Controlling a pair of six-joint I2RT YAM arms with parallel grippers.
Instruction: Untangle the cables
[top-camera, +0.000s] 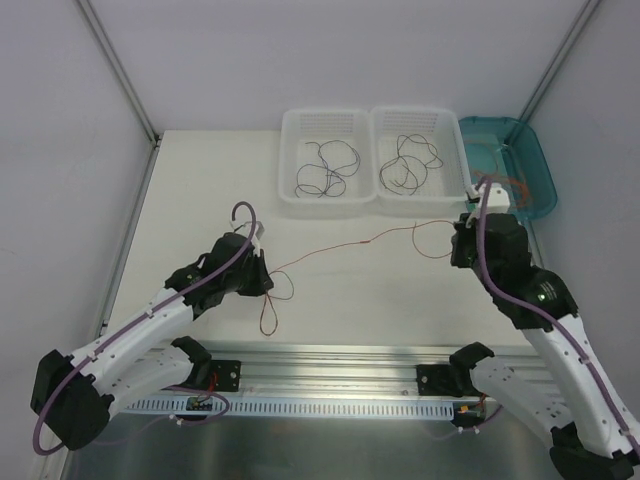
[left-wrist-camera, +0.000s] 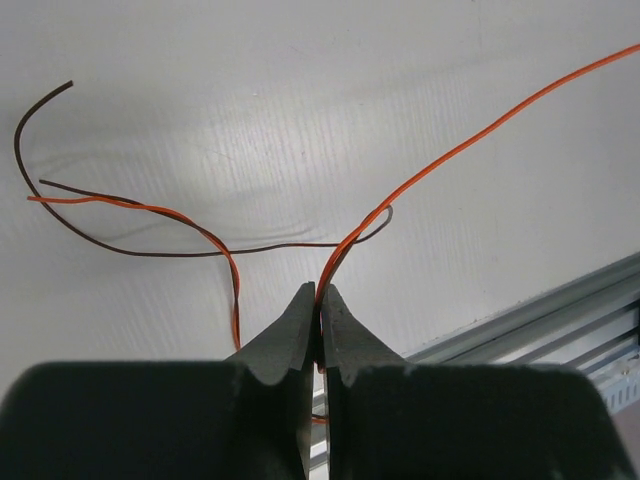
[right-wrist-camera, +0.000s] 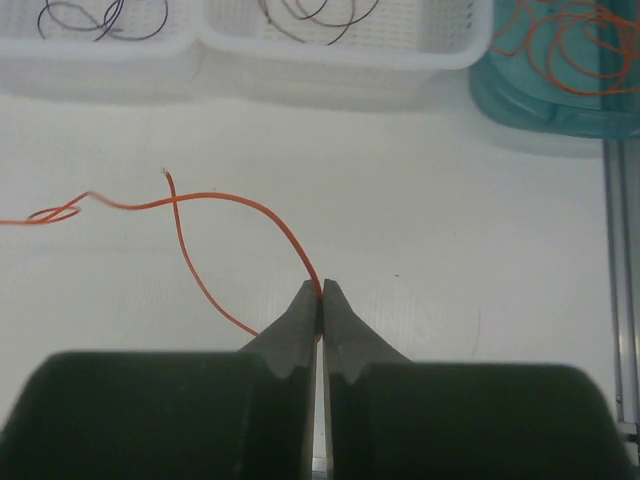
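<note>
A thin red cable (top-camera: 345, 247) spans the white table between my two grippers. My left gripper (top-camera: 266, 282) is shut on its left part; the left wrist view shows the orange strand (left-wrist-camera: 470, 140) rising from the pinched tips (left-wrist-camera: 320, 292). A dark cable (left-wrist-camera: 150, 250) crosses the red one just beyond those tips and curls away to the left. A red loop (top-camera: 268, 318) hangs toward the table's near edge. My right gripper (top-camera: 455, 253) is shut on the cable's right part (right-wrist-camera: 260, 210), and the tips (right-wrist-camera: 321, 290) are closed on it, with a short free end curving back.
Two white baskets (top-camera: 325, 113) (top-camera: 415, 111) at the back hold coiled dark cables. To their right, a teal bin (top-camera: 540, 160) holds orange cables. An aluminium rail (top-camera: 330, 365) runs along the near edge between the arm bases.
</note>
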